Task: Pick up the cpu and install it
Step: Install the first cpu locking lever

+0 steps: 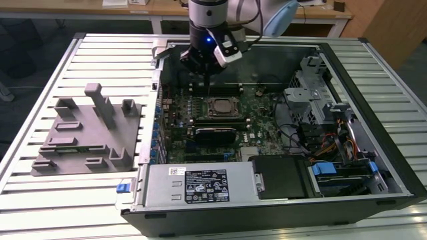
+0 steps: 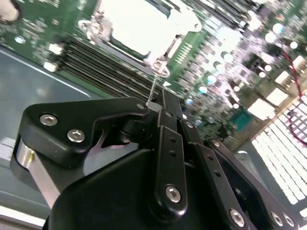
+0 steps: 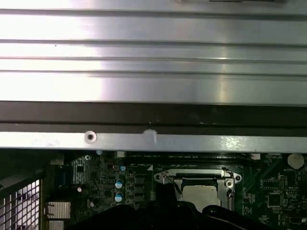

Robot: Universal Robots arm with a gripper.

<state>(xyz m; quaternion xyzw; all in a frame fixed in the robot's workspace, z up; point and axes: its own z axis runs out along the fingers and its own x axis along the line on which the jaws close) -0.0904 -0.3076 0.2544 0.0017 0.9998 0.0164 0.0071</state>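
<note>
The cpu (image 1: 222, 107) lies flat in the motherboard socket inside the open computer case (image 1: 373, 80), its silvery top facing up. It also appears as a pale square cpu (image 3: 199, 194) in the first wrist view and a glaring white cpu (image 2: 139, 24) in the second wrist view. My gripper (image 1: 208, 91) hangs just behind the socket, over the memory slots (image 1: 215, 90), its fingers together. In the second wrist view a thin wire socket lever (image 2: 152, 88) runs from the socket corner to the tips of the gripper (image 2: 156, 103). Whether the lever is pinched cannot be told.
A grey moulded fixture (image 1: 87, 132) sits on the slatted table (image 1: 40, 200) at the exterior view's left. Inside the case are the power supply (image 1: 200, 185) in front, a black drive (image 1: 283, 175), and a metal drive cage with cables (image 1: 320, 105) at the right.
</note>
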